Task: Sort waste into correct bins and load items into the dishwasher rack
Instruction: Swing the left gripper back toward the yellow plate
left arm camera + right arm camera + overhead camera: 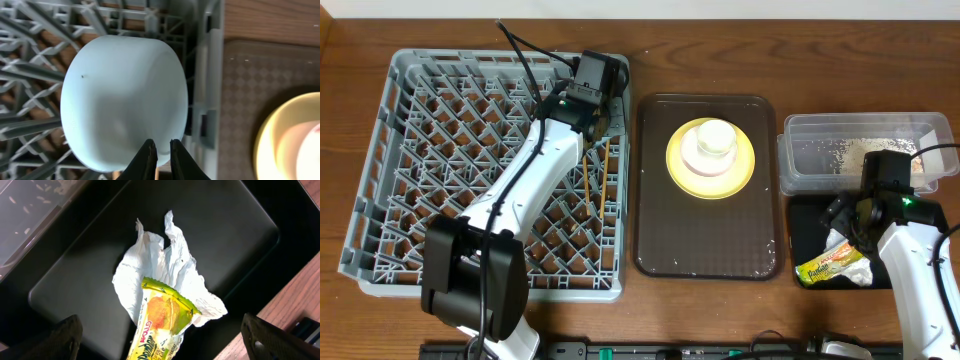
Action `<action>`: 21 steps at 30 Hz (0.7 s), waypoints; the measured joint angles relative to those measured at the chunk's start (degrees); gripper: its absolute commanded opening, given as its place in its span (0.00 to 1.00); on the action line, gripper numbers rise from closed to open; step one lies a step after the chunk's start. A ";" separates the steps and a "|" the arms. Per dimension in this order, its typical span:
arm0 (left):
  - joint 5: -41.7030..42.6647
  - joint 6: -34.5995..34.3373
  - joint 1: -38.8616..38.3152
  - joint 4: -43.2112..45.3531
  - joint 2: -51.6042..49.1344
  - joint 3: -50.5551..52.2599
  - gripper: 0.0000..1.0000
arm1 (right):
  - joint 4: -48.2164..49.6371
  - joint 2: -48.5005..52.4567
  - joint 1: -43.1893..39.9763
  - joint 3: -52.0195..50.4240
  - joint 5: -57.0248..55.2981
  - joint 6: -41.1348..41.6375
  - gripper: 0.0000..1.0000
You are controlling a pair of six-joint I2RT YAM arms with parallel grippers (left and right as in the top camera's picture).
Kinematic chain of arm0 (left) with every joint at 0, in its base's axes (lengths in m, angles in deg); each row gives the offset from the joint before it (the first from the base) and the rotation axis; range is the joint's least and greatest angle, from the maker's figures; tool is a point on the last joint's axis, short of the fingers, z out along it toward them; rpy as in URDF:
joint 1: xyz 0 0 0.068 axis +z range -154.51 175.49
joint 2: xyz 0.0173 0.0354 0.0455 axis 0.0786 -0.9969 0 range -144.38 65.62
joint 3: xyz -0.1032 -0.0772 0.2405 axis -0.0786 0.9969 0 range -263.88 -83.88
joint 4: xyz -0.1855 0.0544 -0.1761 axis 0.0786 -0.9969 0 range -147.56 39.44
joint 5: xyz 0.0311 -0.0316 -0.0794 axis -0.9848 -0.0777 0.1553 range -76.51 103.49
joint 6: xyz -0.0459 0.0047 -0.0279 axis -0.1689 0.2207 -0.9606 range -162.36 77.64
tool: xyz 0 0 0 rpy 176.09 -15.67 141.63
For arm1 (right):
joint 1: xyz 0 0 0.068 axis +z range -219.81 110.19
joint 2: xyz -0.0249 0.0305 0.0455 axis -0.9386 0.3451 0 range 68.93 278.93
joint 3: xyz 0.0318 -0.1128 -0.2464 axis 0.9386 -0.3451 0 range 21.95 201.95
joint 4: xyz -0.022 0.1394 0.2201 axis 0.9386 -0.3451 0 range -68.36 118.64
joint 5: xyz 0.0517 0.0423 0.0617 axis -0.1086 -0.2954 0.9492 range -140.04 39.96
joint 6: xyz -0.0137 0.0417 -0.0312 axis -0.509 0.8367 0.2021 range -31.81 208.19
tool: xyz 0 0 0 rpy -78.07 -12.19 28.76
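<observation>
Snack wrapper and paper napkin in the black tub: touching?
Touching. The right wrist view shows the snack wrapper lying on top of the crumpled paper napkin.

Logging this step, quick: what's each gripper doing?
Left gripper: narrow at rounded-square light blue bowl rim; grip cannot be told.
Right gripper: open, empty.

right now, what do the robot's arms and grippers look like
The left arm and right arm have white shells, black joints, loose black cables and a green light near the wrist. The left gripper has slim black fingertips; the right gripper broad black ones.
</observation>
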 measured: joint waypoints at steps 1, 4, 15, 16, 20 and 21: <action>-0.55 0.02 0.00 -0.15 0.00 0.00 0.15 | 0.00 0.00 0.00 0.00 0.02 0.00 0.99; -1.90 0.02 0.00 -0.70 0.00 0.00 0.16 | 0.00 0.00 0.00 0.00 0.00 0.00 0.99; -4.70 -0.02 -0.02 -1.11 1.95 -0.02 0.27 | 0.00 0.00 0.00 0.00 0.02 0.00 0.99; -4.00 -0.07 -0.04 -1.14 3.23 -0.02 0.29 | 0.00 0.00 0.00 0.00 0.02 0.00 0.99; 1.55 -1.07 -0.70 -1.05 9.33 -0.17 0.34 | 0.00 0.00 0.00 0.00 0.00 0.00 0.99; 3.50 -1.38 -1.22 -1.05 10.91 -0.39 0.34 | 0.00 0.00 0.00 0.00 0.00 0.00 0.99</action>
